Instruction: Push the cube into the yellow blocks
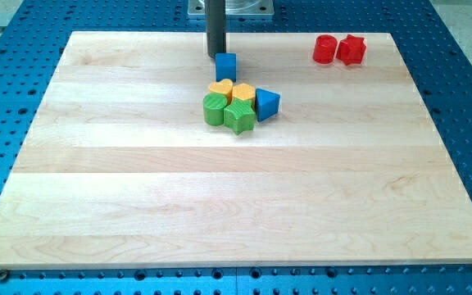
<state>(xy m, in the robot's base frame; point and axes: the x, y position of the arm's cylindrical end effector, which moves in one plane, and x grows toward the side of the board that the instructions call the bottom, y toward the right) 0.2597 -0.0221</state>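
Note:
A blue cube [225,65] sits near the view's top centre of the wooden board [97,180]. My tip [216,55] stands just above and left of it, touching or almost touching its upper-left edge. Right below the cube lie a yellow heart-shaped block [220,88] and a second yellow block [242,93], side by side. The cube's lower edge is next to the yellow heart; I cannot tell if they touch.
A green round block [214,109] and a green star-like block [239,117] lie below the yellow ones. A blue triangular block [267,102] lies at their right. Two red blocks [324,49] [351,50] sit at the view's top right.

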